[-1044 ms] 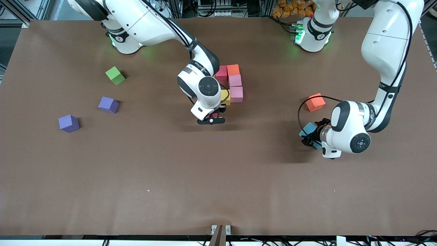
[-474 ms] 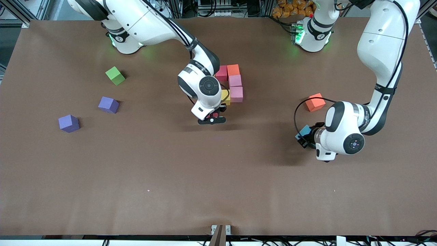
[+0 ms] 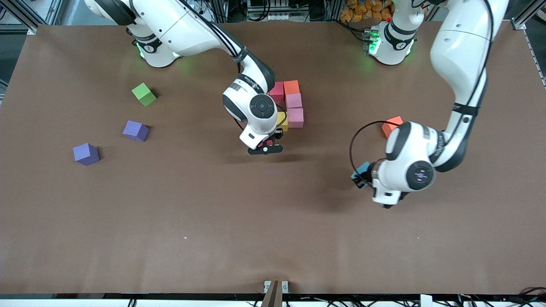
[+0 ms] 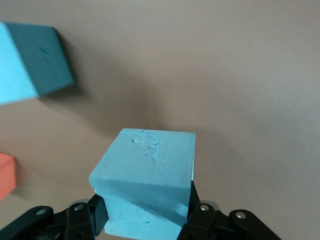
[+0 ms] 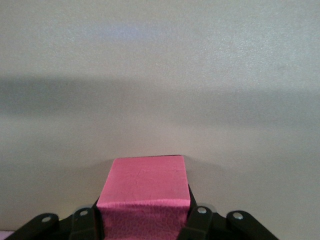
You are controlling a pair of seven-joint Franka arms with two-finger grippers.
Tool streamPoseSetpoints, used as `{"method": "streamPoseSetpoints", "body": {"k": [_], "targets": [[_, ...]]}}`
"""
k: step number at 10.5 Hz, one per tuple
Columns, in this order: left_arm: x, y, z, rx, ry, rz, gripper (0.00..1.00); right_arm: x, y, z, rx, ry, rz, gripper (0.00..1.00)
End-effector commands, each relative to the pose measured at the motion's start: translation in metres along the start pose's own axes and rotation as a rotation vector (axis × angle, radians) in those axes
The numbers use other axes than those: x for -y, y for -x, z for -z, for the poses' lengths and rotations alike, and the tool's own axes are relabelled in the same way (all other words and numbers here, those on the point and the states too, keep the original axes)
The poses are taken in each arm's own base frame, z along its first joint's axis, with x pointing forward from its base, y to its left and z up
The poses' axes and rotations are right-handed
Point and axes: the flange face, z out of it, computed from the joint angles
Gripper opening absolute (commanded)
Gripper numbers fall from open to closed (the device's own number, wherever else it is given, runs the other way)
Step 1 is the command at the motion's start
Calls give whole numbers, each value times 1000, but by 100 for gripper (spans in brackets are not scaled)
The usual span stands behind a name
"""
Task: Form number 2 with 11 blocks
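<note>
Holding, left gripper (image 4: 145, 222): fingers (image 4: 98, 220) pinching a light blue cube (image 4: 145, 187) by two opposite sides, most of the cube jutting out past the fingertips; up in the air over bare worktop (image 3: 273, 230) toward the left arm's end.
Left gripper, front view (image 3: 360, 175): mostly hidden under the wrist, only a corner of the light blue cube (image 3: 363, 169) showing beside it.
Second light blue cube (image 4: 31, 59): lying on the worktop, well apart from the held one; seen only in the left wrist view.
Loose orange cube (image 3: 391, 124): on the worktop, partly covered by the left arm in the front view; an orange edge (image 4: 7, 175) also in the left wrist view.
Holding, right gripper (image 5: 142, 222): fingers (image 5: 92, 222) clamped on a pink cube (image 5: 144, 192) from both sides, low over the worktop just beside the partly built number 2 (image 3: 290, 106), on its side nearer the front camera.
Right gripper, front view (image 3: 265, 147): tucked beneath the wrist, fingertips barely showing.
Number 2 so far: red cube (image 3: 277, 91) and orange cube (image 3: 291, 87) touching in the farthest row, two pink cubes (image 3: 294, 110) stacked nearer in a column, a yellow cube (image 3: 281, 121) beside the nearer pink one, partly hidden by the right arm.
Purple cubes (image 3: 135, 130): two, loose toward the right arm's end, well apart from the digit.
Green cube (image 3: 143, 94): loose, farther from the front camera than the purple pair.
</note>
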Motion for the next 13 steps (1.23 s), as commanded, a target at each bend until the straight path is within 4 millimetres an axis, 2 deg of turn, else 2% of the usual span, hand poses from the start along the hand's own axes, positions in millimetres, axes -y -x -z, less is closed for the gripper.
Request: {"method": "streamPoseSetpoints", "body": {"k": [1,2,4,5,6,8,9,11,13], "targets": [[-39,16,-5,-12,3,-84,0,0,14,-18,16,44,21,26],[-51,26,-9,-13,5,-159,0,0,14,-18,17,46,22,26],[-58,36,-10,-34,-16,-307,0,-1,13,-16,12,46,23,34],[-66,51,-9,-44,-21,-372,0,0,13,-16,10,46,24,79],[-69,54,-9,-49,-21,-406,0,2,13,-14,-1,50,29,100],[-73,59,-8,-56,-25,-483,0,-2,6,-6,-18,47,20,100],[-80,67,-11,-60,-24,-510,0,-2,4,9,-34,33,15,100],[-93,85,-13,-68,-26,-540,0,-10,-5,48,-71,2,-15,100],[-104,103,-13,-81,-29,-576,0,-36,-14,96,-70,-1,-71,100]]}}
